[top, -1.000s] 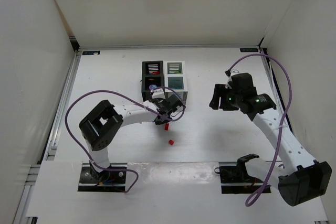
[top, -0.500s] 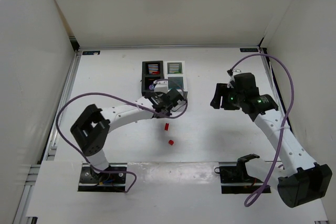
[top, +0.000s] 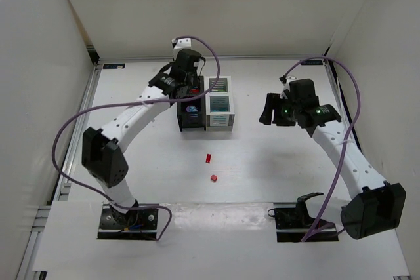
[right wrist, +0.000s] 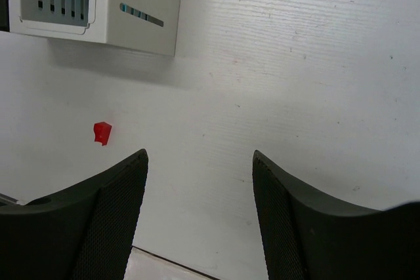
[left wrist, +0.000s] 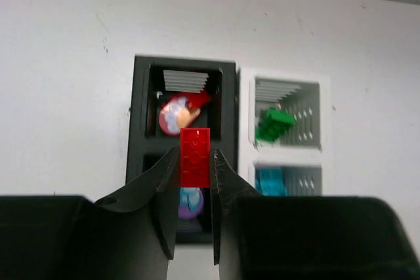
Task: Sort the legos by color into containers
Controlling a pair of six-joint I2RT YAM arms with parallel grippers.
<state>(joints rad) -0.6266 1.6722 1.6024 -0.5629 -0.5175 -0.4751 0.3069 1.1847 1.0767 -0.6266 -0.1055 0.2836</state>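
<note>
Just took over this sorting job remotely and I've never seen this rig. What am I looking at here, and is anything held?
The left arm and right arm are robots bolted at the near edge of a table. The overhead picture looks down from above and behind them. The other two come from a camera on each wrist, so the dark shapes at the bottom are that arm's own fingers. The left gripper hangs over the black bin, shut on a red brick. The right gripper is open and empty. The white bin beside the black one holds a green piece and a teal piece; the black bin a reddish piece and a purple piece. Two loose red pieces lie on the table.
</note>
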